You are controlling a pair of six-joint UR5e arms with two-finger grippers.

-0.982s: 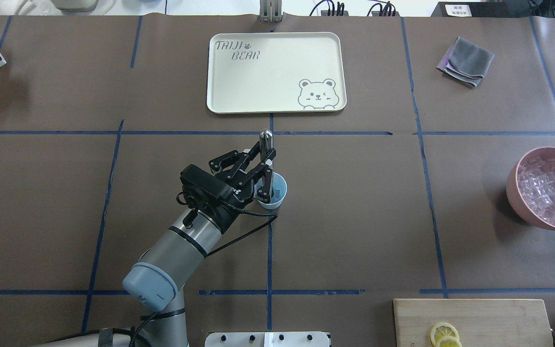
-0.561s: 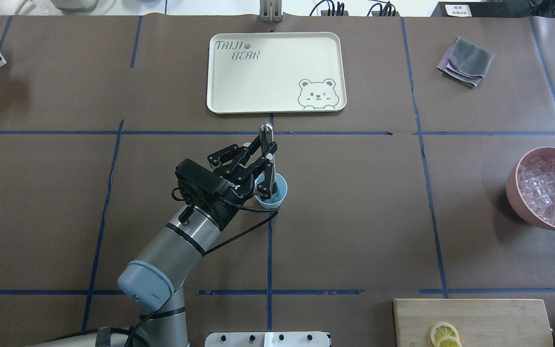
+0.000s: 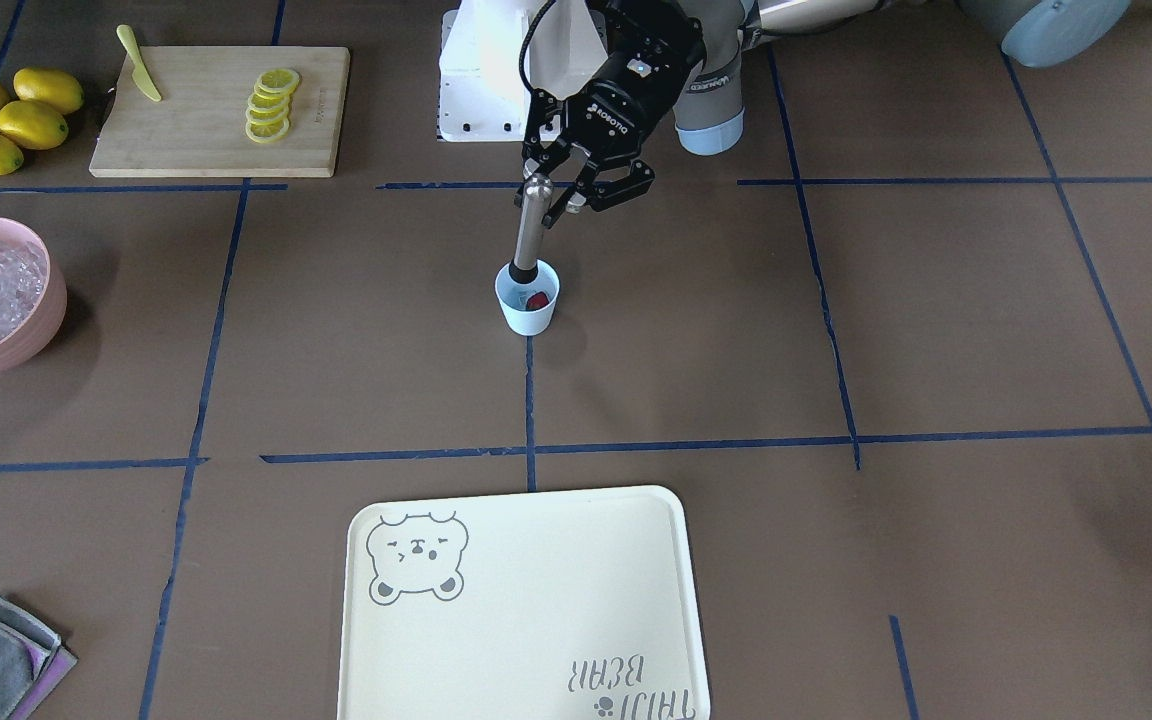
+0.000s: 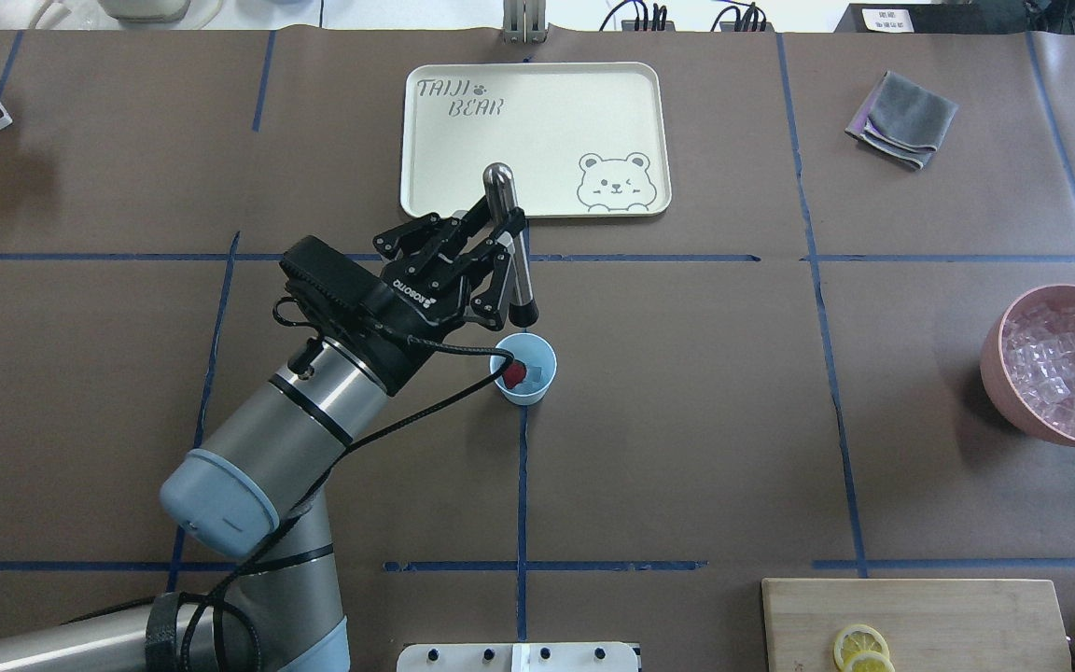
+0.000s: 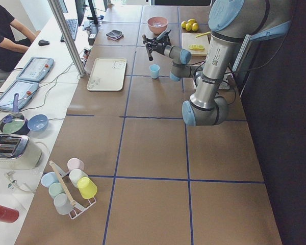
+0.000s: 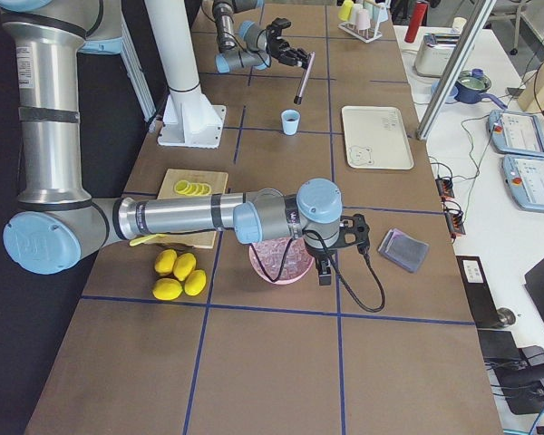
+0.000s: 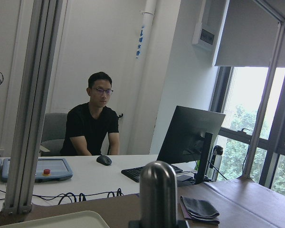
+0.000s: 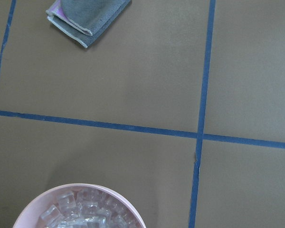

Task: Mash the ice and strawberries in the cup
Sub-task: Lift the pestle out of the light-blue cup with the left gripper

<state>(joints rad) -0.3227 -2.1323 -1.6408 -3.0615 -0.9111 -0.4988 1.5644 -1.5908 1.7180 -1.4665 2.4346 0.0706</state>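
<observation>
The pale blue cup (image 4: 537,381) stands at the table's middle, also in the front view (image 3: 526,312). A dark-red strawberry piece (image 4: 512,373) lies inside it. Ice in the cup is too small to make out. My left gripper (image 4: 508,245) is shut on a metal muddler (image 4: 519,289) and holds it tilted, with its black tip just above the cup's rim. The muddler's top shows at the bottom of the left wrist view (image 7: 157,190). My right gripper (image 6: 331,245) hangs over the pink bowl (image 4: 999,373) of ice cubes (image 4: 1065,369); it is open.
A cream bear tray (image 4: 537,140) lies beyond the cup. A grey cloth (image 4: 901,117) is at the far right. A cutting board (image 3: 221,140) with lemon slices (image 3: 268,105) and a yellow knife, and whole lemons (image 3: 6,115), sit near the robot's right.
My left gripper has lifted the muddler up out of the cup. The strawberry piece in the cup now shows.
</observation>
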